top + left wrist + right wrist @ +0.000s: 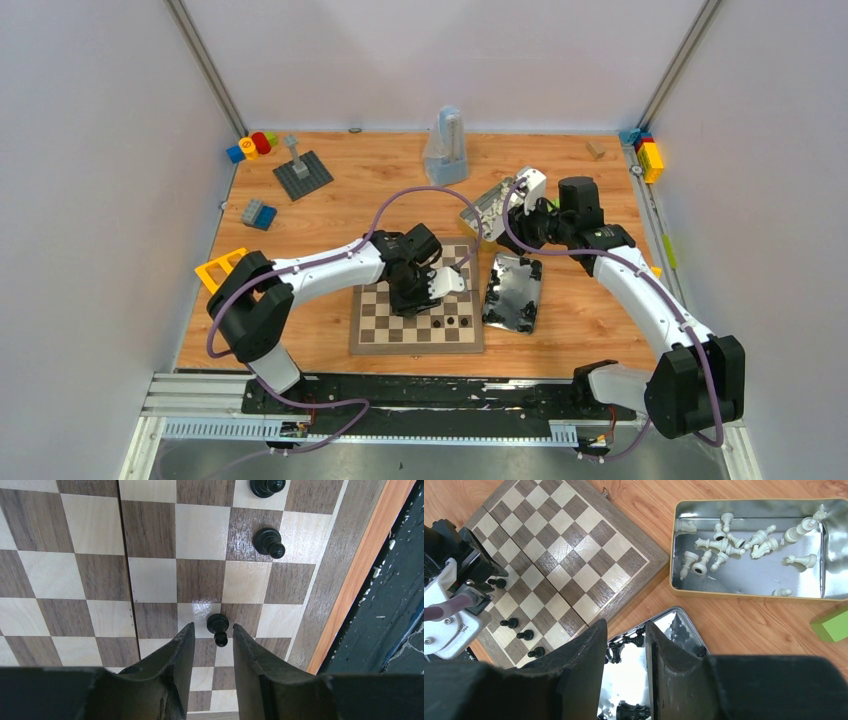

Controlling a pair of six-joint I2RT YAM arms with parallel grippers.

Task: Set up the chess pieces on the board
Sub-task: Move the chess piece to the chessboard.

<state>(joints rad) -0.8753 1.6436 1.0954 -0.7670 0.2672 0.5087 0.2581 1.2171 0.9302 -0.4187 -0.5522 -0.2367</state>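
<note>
Pale walls close in a wooden table, and the board lies flat on it near my bases. My left tool hangs low over the middle of the board's near half with its jaws partly open. A black pawn stands between the two fingertips, and a sliver of board shows on either side of it, so I straddle the pawn without gripping it. Ahead of it on the board, close to the tan border, stand three more black pawns, each apart from the others. My right tool hovers well apart from the board, to its right. Its jaws stand a moderate gap apart with nothing between them. Directly below it lies a shiny metal tin holding the remaining black pieces. Beyond that, a second, gold-rimmed tin holds the white pieces in a loose heap, most of them lying on their sides. A green block sits on the wood just beside that tin. From the right wrist view, my left arm covers part of the board's near corner.
</note>
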